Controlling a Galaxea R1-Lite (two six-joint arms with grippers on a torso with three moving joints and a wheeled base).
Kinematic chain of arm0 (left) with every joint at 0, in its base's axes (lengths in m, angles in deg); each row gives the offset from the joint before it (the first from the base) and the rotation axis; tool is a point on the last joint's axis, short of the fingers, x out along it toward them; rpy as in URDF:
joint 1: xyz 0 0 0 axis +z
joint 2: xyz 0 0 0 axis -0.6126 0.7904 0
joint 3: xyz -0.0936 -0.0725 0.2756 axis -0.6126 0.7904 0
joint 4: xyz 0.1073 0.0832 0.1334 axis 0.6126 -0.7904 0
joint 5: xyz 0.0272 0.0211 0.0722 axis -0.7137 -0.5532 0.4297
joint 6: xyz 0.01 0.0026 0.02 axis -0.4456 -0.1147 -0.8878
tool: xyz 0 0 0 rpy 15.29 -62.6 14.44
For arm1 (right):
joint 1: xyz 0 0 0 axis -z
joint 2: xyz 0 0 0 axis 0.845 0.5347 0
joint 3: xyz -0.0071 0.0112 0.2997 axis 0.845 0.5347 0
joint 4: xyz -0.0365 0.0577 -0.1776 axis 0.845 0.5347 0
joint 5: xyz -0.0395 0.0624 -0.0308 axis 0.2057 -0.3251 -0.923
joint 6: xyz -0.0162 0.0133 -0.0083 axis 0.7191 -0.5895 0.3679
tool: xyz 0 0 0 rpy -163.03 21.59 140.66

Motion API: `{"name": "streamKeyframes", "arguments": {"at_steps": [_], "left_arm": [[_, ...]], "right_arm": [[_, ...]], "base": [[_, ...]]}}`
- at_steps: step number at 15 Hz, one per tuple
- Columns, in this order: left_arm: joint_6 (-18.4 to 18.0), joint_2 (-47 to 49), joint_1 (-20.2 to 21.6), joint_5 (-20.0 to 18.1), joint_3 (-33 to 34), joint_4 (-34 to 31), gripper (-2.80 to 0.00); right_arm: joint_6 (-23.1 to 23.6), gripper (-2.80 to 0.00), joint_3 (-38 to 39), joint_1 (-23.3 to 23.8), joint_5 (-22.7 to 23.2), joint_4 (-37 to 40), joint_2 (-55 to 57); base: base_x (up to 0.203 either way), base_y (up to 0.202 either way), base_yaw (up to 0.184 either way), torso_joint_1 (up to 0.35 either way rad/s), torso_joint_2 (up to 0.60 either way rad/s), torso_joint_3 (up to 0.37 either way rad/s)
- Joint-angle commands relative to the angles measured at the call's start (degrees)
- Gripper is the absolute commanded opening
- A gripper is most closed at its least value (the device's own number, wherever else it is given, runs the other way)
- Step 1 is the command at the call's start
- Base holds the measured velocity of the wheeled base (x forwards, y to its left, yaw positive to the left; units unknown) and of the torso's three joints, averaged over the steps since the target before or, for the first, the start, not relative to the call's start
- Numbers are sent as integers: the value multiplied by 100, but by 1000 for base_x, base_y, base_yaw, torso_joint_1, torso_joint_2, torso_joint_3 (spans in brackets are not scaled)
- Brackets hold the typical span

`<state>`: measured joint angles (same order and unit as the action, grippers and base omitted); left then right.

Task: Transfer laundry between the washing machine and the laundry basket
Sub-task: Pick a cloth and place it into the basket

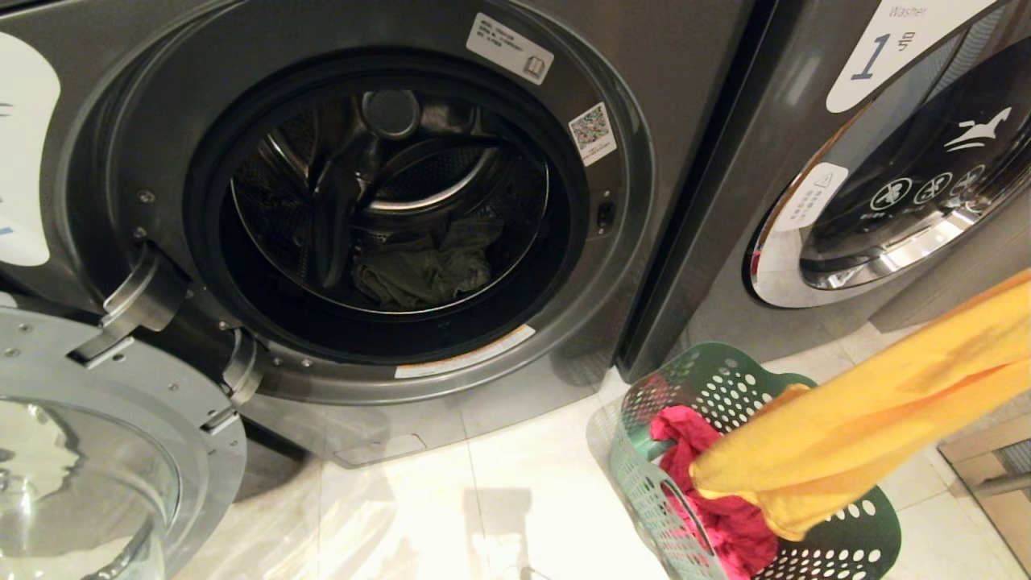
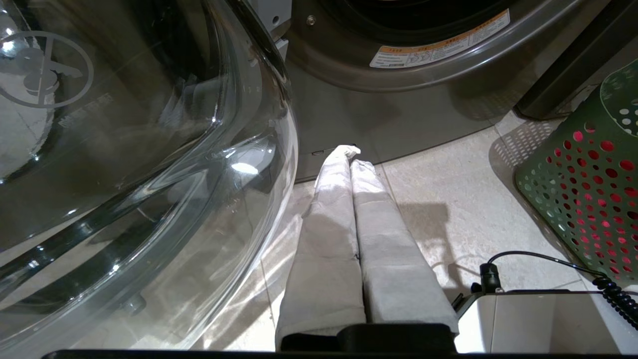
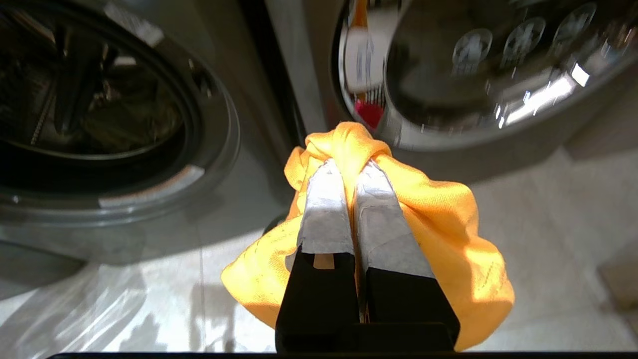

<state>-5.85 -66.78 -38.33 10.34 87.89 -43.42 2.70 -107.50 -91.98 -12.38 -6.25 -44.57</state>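
Because its round door (image 1: 89,451) is swung fully aside, the washing machine (image 1: 387,217) gapes for loading, grey-olive cloth (image 1: 427,270) already inside; the laundry basket (image 1: 838,548) sits beside it within reach, red-pink piece (image 1: 725,524) remaining; the right gripper (image 3: 349,167) pinches the mustard-orange cloth (image 3: 438,214) tightly above the basket, probably basket-bound; the left gripper (image 2: 351,152), closed on nothing, idles low.

**Laundromat / shared laundry room**

Dark grey front-load washing machine (image 1: 387,209) with its chrome-ringed glass door (image 1: 89,451) swung open stands flush beside an identical closed unit (image 1: 870,177) bearing a white label "Washer 1" (image 1: 894,40). Numbered machines in a row, QR sticker (image 1: 593,133) on the door frame, pale tiled floor (image 1: 483,507), green perforated plastic laundry basket (image 1: 838,548) on the tiles.
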Motion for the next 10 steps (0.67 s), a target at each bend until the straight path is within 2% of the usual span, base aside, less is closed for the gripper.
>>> {"name": "streamKeyframes", "arguments": {"at_steps": [1, 2, 3, 6, 10], "left_arm": [[1, 2, 2, -1, 0, 0, -280], [1, 2, 2, -1, 0, 0, -280], [1, 2, 2, -1, 0, 0, -280], [1, 2, 2, -1, 0, 0, -280], [1, 2, 2, -1, 0, 0, -280]], "right_arm": [[-406, -280, 256, 3, -120, 443, -20], [-545, -263, 278, 3, -161, 694, -18], [-632, 0, 281, 3, -169, 922, -17], [-863, 0, 365, -4, -170, 1007, 6], [-872, 0, 360, 3, -173, 1016, 12]], "base": [[0, 0, 0, 0, 0, 0], [0, 0, 0, 0, 0, 0], [0, 0, 0, 0, 0, 0], [0, 0, 0, 0, 0, 0], [0, 0, 0, 0, 0, 0]]}}
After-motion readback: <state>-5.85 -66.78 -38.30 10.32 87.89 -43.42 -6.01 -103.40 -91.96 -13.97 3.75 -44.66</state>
